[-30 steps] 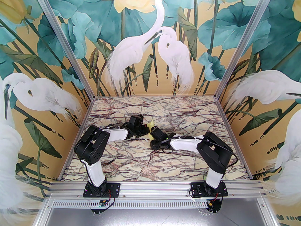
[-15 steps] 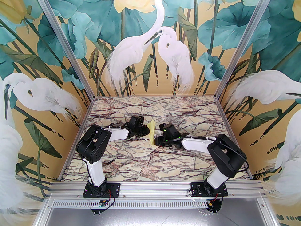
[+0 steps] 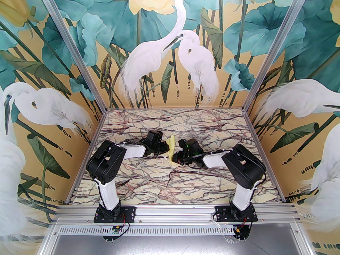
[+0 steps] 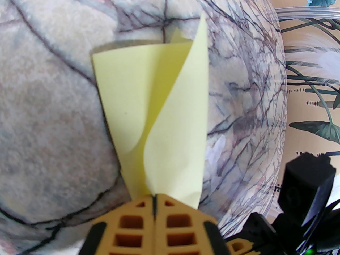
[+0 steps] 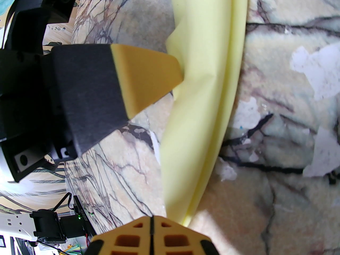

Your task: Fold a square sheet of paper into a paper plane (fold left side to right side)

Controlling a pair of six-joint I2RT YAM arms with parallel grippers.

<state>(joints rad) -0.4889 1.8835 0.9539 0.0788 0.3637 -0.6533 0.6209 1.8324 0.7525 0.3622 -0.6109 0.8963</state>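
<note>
left gripper: your left jaws are pressed together, pinching one edge of the paper plane.
right gripper: your right jaws are closed too, with the plane's near tip just beyond the fingertips, not caught between them.
paper plane: pale yellow, partly folded, held on edge by your left gripper. one flap curls open in the left wrist view, and the paper wrinkles where your left fingertips bite it.
contact with top: you cannot tell if its lower edge touches.
table: marble-veined top, grippers meet mid-table, tips just beside each other.
scraps: small white bits on the table beside the plane.
</note>
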